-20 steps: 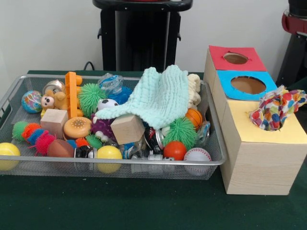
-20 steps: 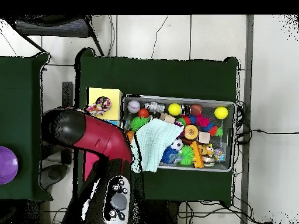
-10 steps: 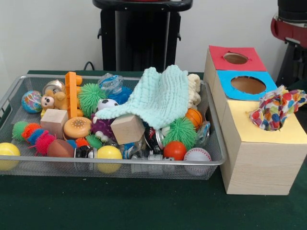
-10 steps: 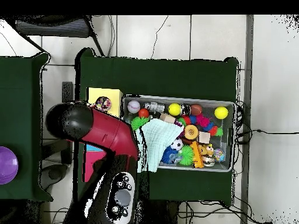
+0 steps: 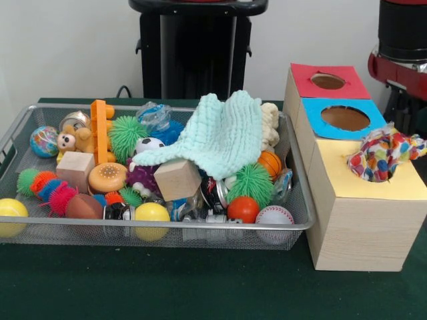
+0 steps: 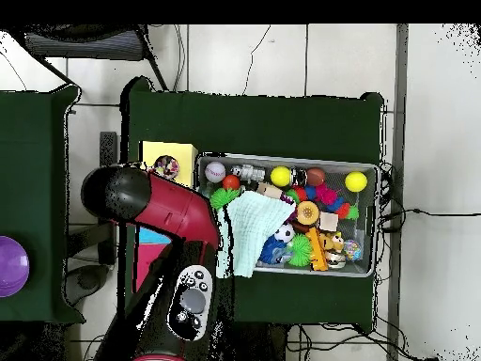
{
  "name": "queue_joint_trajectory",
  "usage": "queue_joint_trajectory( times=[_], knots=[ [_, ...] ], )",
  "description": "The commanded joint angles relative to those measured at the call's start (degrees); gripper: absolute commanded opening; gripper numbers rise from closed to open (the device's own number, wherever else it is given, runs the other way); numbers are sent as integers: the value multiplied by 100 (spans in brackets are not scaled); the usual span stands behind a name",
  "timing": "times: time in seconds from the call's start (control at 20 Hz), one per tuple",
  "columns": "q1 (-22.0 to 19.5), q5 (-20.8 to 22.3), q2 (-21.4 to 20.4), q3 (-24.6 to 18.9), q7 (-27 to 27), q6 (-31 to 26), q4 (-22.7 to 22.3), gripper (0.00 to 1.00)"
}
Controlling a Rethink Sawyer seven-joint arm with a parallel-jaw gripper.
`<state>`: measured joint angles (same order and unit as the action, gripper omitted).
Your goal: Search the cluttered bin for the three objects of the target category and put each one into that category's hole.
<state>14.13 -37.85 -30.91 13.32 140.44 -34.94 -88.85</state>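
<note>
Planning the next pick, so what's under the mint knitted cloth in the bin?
Under the mint knitted cloth, a wooden cube, soccer ball and green spiky ball peek out; anything deeper is covered.

You are looking at a robotics lab: a green-clothed counter (image 6: 282,122) stands on a pale tiled floor (image 6: 432,188) with loose cables (image 6: 413,212), a black pedestal (image 5: 198,47) against a bare white wall (image 5: 67,47), and a red arm (image 6: 160,207) over it.

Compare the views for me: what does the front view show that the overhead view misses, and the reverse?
Only the front view shows the red hole and blue hole. Only the overhead view shows the arm covering them, plus a purple bowl. Both show the bin, mint cloth and spotted cloth in the yellow hole.
</note>
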Motion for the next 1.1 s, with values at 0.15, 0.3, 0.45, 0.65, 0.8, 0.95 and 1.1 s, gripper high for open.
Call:
queue_joint_trajectory(
  times=[0.15, 0.3, 0.45, 0.65, 0.8, 0.95, 1.1],
  knots=[
    [9, 146, 468, -73, 1087, 391, 286, 0],
    [-18, 106, 501, -98, 1049, 496, 340, 0],
    [-19, 94, 527, -75, 1065, 488, 438, 0],
    [-8, 141, 596, 52, 1071, 620, 542, 0],
    [-56, 194, 608, 141, 1014, 610, 595, 0],
    [-159, 254, 737, 192, 883, 656, 705, 0],
    [-176, 254, 894, 249, 885, 688, 787, 0]
  ],
)
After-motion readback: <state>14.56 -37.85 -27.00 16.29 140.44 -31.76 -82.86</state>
